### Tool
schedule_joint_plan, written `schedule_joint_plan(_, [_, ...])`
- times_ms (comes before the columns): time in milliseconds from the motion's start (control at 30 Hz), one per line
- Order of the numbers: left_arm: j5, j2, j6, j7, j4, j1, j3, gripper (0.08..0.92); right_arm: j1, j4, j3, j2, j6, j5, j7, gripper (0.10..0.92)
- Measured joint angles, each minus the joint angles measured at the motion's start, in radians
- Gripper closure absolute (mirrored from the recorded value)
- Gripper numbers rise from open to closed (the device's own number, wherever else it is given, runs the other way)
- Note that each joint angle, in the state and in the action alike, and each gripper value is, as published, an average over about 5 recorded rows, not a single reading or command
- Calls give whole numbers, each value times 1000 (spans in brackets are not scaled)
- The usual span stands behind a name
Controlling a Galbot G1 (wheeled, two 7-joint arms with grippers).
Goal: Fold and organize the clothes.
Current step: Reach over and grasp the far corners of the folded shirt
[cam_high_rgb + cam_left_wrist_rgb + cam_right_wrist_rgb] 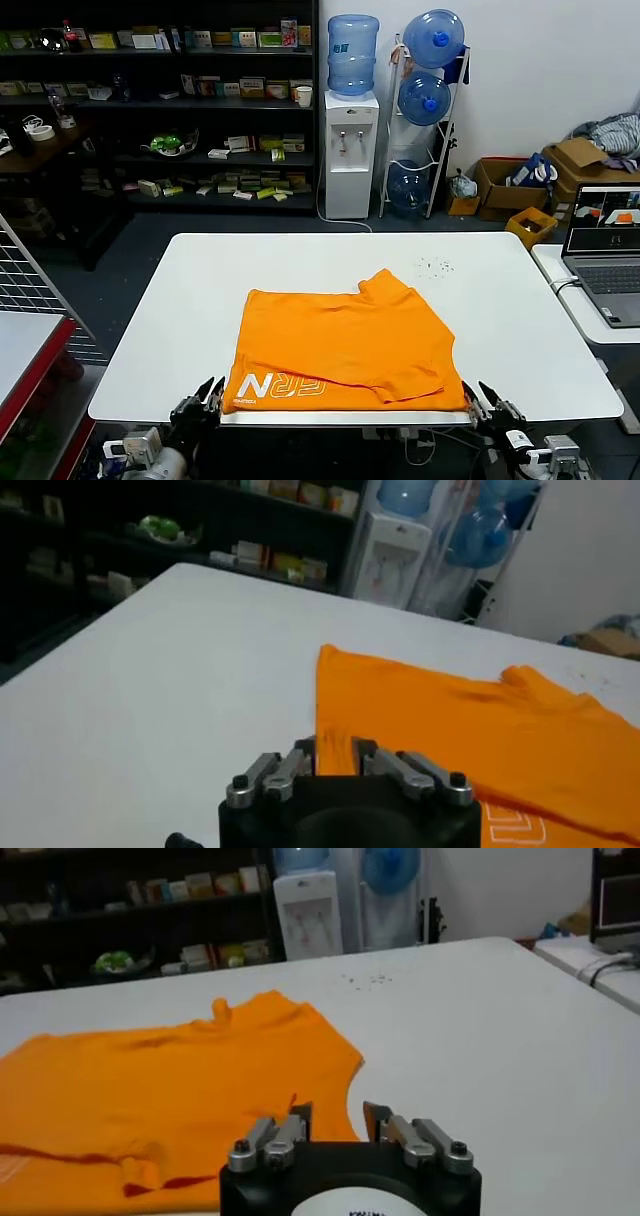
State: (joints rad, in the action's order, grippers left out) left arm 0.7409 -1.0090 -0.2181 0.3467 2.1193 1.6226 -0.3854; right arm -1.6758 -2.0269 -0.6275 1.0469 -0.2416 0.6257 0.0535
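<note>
between the two grippers, on the white table (160, 330), lies the orange shirt (345, 345), folded over on itself into a rough rectangle with its near hem along the table's front edge. white block lettering (275, 388) runs along that near strip, at the corner closest to the left gripper (203, 398). an upper layer lies across the lower one with a slanting fold edge, and a small flap sticks up at the far side, toward the right. the cloth looks smooth, with shallow creases only. the left gripper sits at the table's front edge, just beside the shirt's near left corner; in its wrist view the fingers (300, 758) stand apart with the orange edge showing in the gap, not pinched. the right gripper (482, 398) sits at the near right corner, its fingers (297, 1120) parted too and nothing between them, the curved shirt edge just ahead of it.
</note>
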Motion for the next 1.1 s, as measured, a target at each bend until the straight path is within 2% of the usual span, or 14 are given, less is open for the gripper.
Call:
schedule_joint_plan(133, [27,24,2,-19,-12,-56,-12,470,109,25,40,-35,-17,24,20,343])
schedule_joint_plan(267, [58,33,-2,-32,-68,-167,11,358,281,103,120,-49,-41,55,54,237])
schedule_joint_plan(400, [89,29,-15,-43,-174,-321,69,241,484,229,228,-37,-68,86,87,205])
schedule_joint_plan(500, [114,20,-33,-57,-277,-443,125,190,633,341,312,-11,-89,105,105,203])
schedule_joint_plan(833, [175,-8,-113,-117,-621,-797,305,177,999,702,510,105,-160,98,114,203])
schedule_joint_plan(1100, [171,-28,-144,-158,-786,-938,396,177,1112,895,574,168,-192,57,101,203])
